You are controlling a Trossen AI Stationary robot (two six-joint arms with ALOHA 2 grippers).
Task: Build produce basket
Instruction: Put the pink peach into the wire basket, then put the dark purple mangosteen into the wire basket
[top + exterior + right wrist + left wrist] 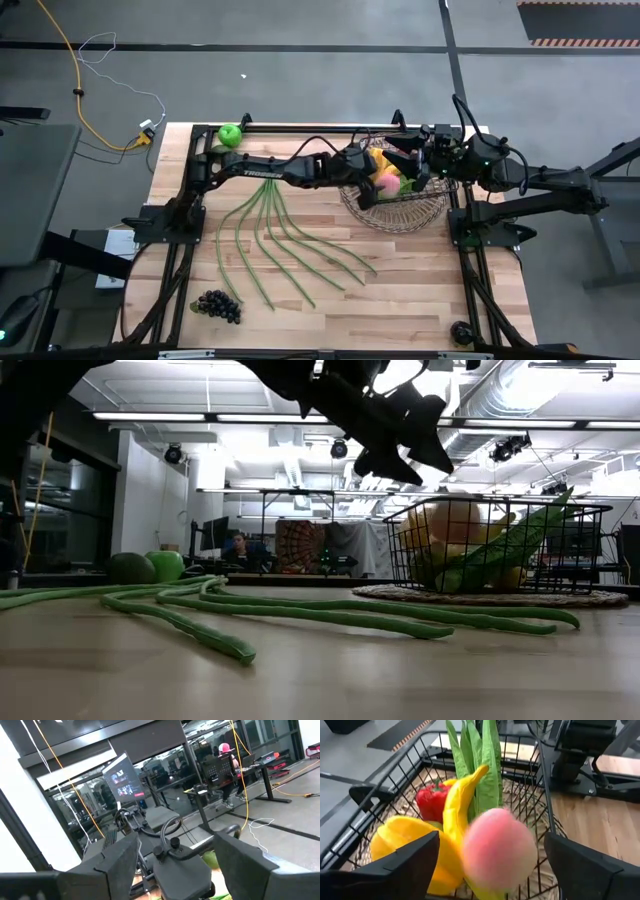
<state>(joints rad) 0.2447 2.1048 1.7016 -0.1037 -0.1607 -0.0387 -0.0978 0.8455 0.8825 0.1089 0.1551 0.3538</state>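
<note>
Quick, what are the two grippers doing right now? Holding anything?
Left gripper: open over the black wire basket, the pink toy peach loose between its fingers.
Right gripper: open, holding nothing.

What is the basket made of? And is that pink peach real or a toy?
The basket looks like thin dark metal wire: you can see straight through its open grid. It sits on what seems a woven mat, likely straw or rattan. The peach looks like a toy, probably soft plastic or foam, evenly pink and matte, though it is blurred.
</note>
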